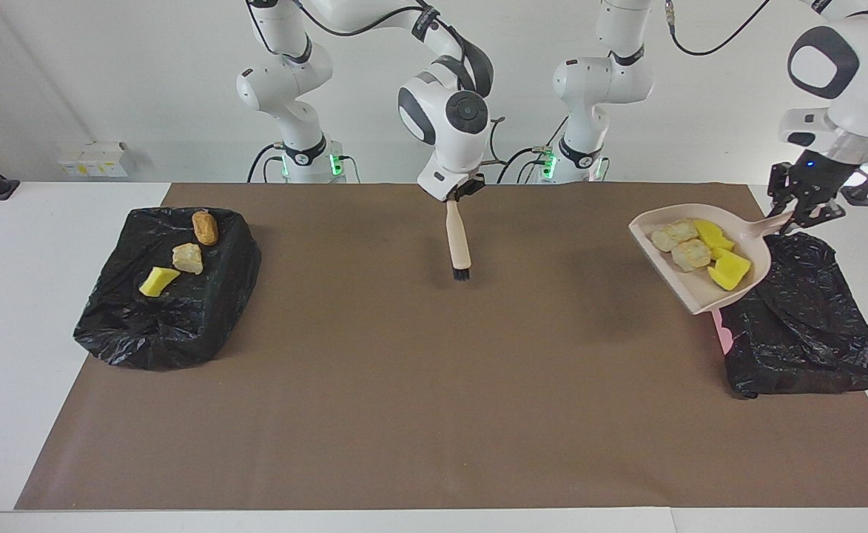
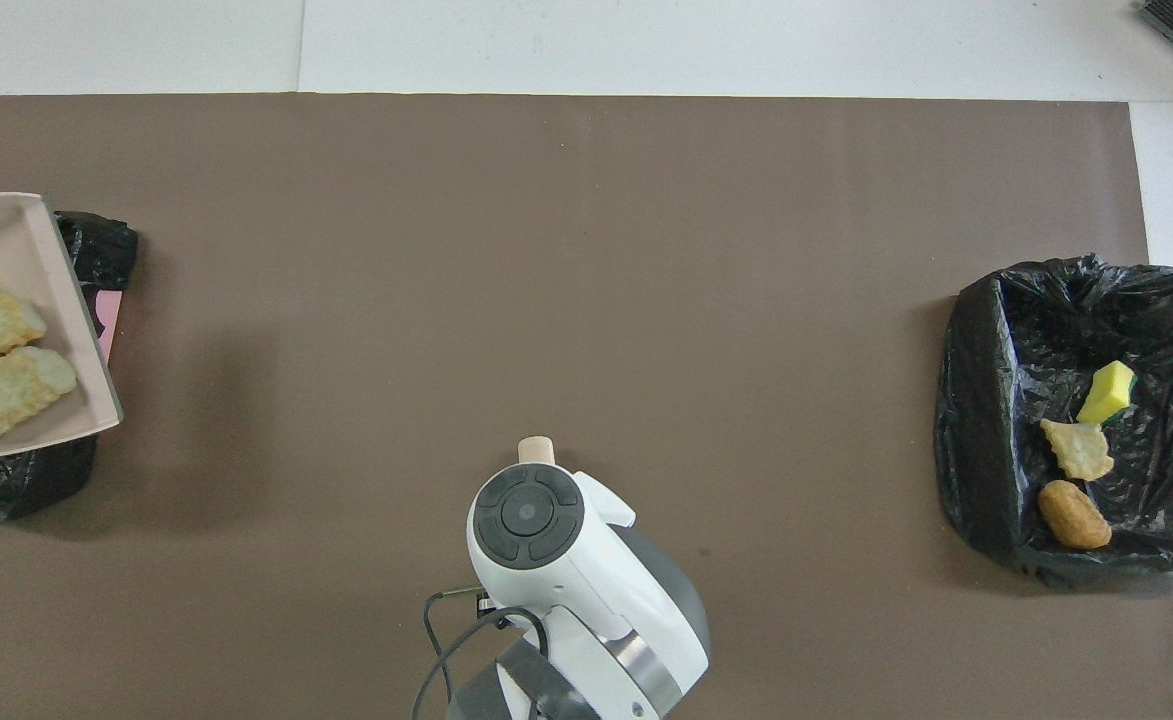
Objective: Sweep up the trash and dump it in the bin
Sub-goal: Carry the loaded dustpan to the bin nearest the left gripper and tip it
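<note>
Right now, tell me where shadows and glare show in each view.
Facing view: soft shadow on the brown mat below the raised dustpan and brush; bright window glare at the edge near the left gripper. Overhead view: faint dustpan shadow on the mat; sheen on the black bin liner.

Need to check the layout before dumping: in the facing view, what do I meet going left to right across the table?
Black-lined bin holding three scraps → brush hanging from the right claw → loaded dustpan → left claw on its handle.
</note>
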